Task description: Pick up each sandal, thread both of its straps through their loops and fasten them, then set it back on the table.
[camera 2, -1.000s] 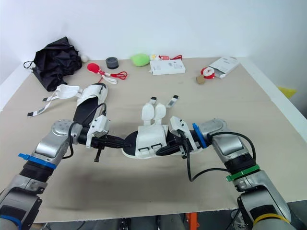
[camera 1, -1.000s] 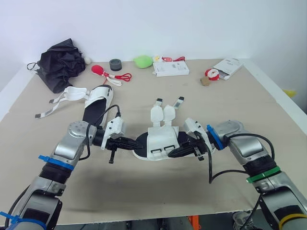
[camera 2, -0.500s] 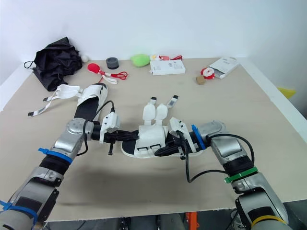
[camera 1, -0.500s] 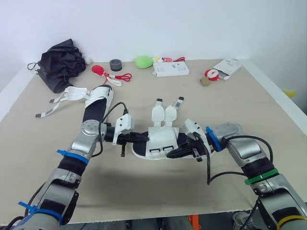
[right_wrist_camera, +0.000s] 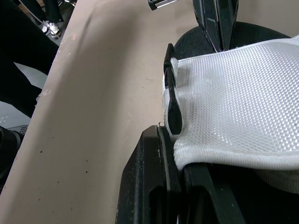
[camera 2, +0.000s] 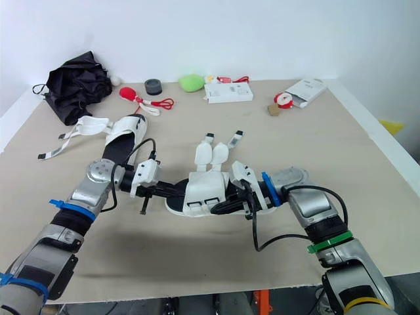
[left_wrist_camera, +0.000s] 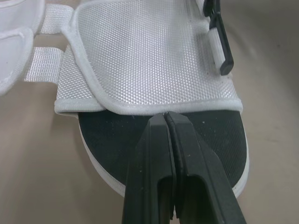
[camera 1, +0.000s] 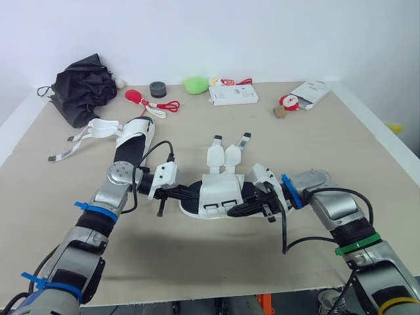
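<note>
A white sandal with a black footbed (camera 1: 220, 193) lies mid-table, its two strap tabs (camera 1: 223, 155) loose and pointing away from me. My left gripper (camera 1: 192, 192) is shut, and in the left wrist view its fingertips (left_wrist_camera: 167, 119) touch the edge of the white mesh upper (left_wrist_camera: 149, 56) over the footbed. My right gripper (camera 1: 241, 209) is shut on the sandal's opposite side edge, beside the black loops (right_wrist_camera: 173, 100). A second sandal (camera 1: 134, 141) lies at the back left with its straps (camera 1: 75, 141) spread open.
Along the far edge sit a black bundle (camera 1: 82, 85), a red corded item (camera 1: 141, 98), a black roll (camera 1: 157, 88), a green lump (camera 1: 195, 84) and a white box (camera 1: 233, 94). Another white box (camera 1: 312, 92) and a red-white item (camera 1: 289, 101) lie back right.
My left arm has swung in toward the middle, and its shut gripper has slid over the footbed up to the white upper. The right gripper has kept its hold, and the sandal has stayed in nearly the same place.
</note>
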Motion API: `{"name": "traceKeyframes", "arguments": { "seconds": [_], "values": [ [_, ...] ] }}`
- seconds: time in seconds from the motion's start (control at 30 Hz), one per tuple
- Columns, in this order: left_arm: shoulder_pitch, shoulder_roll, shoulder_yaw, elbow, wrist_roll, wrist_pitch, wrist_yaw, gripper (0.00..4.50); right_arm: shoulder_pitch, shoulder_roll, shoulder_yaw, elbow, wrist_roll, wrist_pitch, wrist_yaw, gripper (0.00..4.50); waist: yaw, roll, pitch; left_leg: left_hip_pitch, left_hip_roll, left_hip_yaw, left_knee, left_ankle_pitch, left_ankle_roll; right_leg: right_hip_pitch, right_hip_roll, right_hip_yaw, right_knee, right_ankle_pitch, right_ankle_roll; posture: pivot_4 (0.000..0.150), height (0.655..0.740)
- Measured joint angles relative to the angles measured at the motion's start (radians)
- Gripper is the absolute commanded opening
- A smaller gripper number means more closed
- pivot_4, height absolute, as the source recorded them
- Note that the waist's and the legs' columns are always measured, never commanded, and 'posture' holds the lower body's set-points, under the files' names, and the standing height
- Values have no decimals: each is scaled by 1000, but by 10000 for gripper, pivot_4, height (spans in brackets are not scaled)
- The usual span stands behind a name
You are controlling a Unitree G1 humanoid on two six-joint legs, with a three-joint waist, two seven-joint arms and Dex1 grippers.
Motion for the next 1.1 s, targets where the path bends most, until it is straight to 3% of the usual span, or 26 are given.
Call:
{"name": "traceKeyframes", "arguments": {
  "seconds": [0.67,0.97,1.1],
  "values": [
    [66,26,-46,-118,65,-65,50,579,5,1,0,0,-22,-12,-12,0,1,-1,-7,3,1,0,1,0,0,3,-1,0,0,0,0,1500,7400],
    [55,-12,-41,-150,32,189,81,579,20,-22,-14,-15,-21,-2,-26,0,24,-1,-8,6,0,1,3,1,2,6,-3,0,0,0,-1,1500,7400],
    [58,15,-59,-181,36,187,61,579,27,-22,-14,-25,-20,-2,-27,0,25,-1,-8,6,0,1,1,1,2,5,-2,0,0,-1,-4,1500,7400]
  ]
}}
